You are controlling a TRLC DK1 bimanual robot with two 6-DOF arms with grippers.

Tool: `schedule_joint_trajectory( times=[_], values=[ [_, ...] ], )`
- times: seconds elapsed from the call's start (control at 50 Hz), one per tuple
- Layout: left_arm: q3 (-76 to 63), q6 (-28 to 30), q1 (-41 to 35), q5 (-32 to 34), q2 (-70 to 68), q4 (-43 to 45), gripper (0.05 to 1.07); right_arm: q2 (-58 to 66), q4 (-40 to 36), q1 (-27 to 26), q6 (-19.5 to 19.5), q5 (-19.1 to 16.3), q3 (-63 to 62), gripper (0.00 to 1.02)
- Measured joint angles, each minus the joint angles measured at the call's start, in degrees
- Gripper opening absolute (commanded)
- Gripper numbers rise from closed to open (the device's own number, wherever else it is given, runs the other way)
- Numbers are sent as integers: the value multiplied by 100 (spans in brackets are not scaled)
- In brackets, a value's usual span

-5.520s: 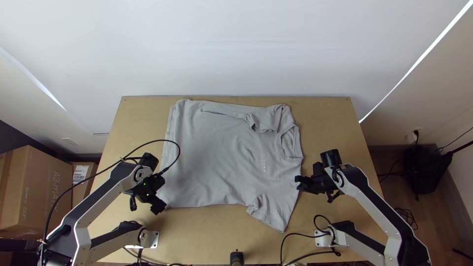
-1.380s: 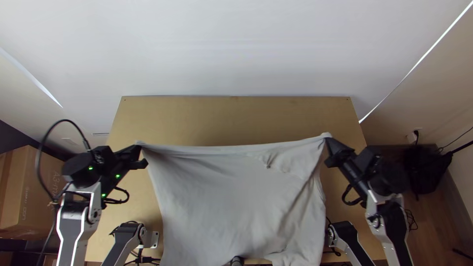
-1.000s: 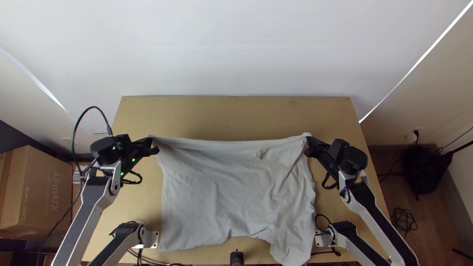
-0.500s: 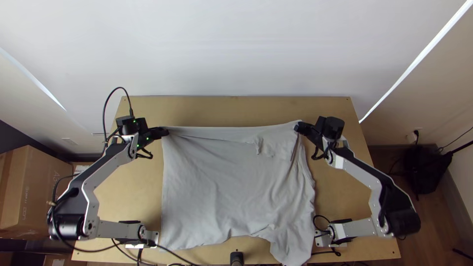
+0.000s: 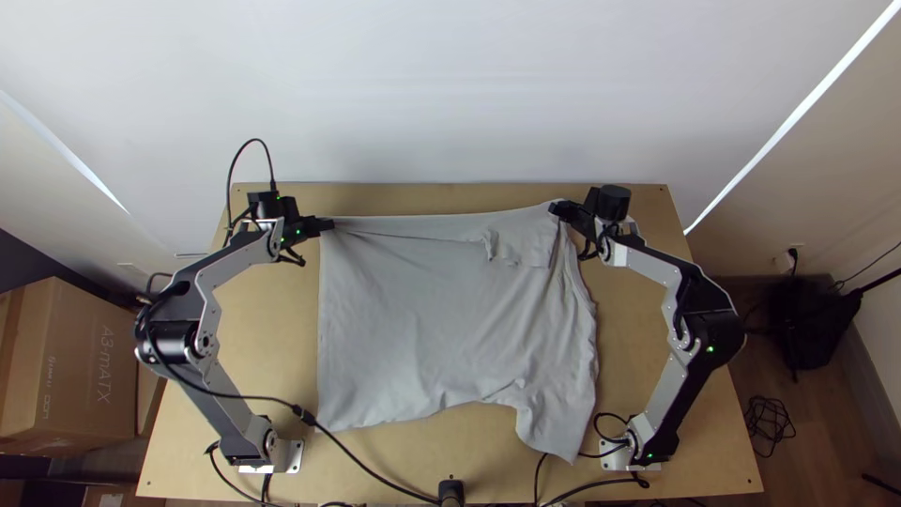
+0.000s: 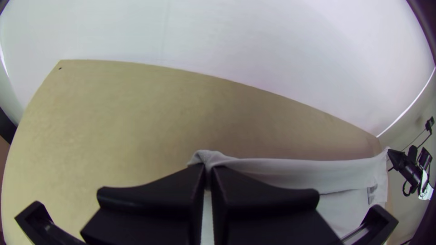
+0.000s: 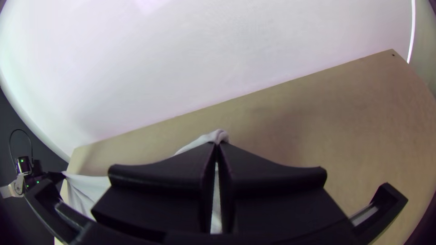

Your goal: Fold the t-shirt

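Grey t-shirt [image 5: 422,319] stretched along the table's far edge
Left gripper [image 5: 324,224] and right gripper [image 5: 557,208] each pinch a corner

Between the left tool [image 5: 328,224], toward the far left corner of the bench [image 5: 267,347], and the right tool [image 5: 556,209], toward the far right, a t-shirt [image 5: 432,319] is stretching along the far edge and spreading toward the near one. The left base [image 5: 283,456] and right base [image 5: 619,457] are flanking a post [image 5: 451,491] at the near edge's middle. A wall [image 5: 450,94] is standing behind; a box [image 5: 70,366] is sitting left of the bench, and a cable coil [image 5: 770,420] is lying on the floor [image 5: 831,427] to its right.
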Motion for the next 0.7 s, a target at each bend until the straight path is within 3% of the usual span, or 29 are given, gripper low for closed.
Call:
schedule_joint_trajectory(
  times=[0.18,0.4,0.7],
  values=[
    [763,-2,-39,-52,638,-289,8,597,-546,-9,-15,0,922,2],
    [1502,-46,-133,-85,835,-1569,8,968,-1884,-42,-35,-46,1991,2],
    [1331,-68,-142,306,315,-1956,8,977,-3453,-140,-37,-131,2793,2]
  ],
)
